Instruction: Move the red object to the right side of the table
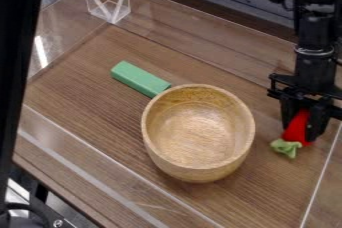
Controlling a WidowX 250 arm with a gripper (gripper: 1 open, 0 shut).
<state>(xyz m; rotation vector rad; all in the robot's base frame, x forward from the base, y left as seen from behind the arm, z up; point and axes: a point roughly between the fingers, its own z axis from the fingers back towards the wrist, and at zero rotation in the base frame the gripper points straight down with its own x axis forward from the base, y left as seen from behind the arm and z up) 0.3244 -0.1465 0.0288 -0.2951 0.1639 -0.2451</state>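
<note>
Red object (297, 129) clamped in tool (303, 124) (seemingly touching table (80, 92)), beside right acrylic wall (329, 187)

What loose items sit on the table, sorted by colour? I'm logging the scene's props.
Red: 1, the red object, with a green leafy end, in the gripper
Green: 1, flat green block
Wood: 1, wooden bowl
Total: 3

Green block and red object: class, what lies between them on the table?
The wooden bowl sits between the green block and red object, shown in the camera view.
</note>
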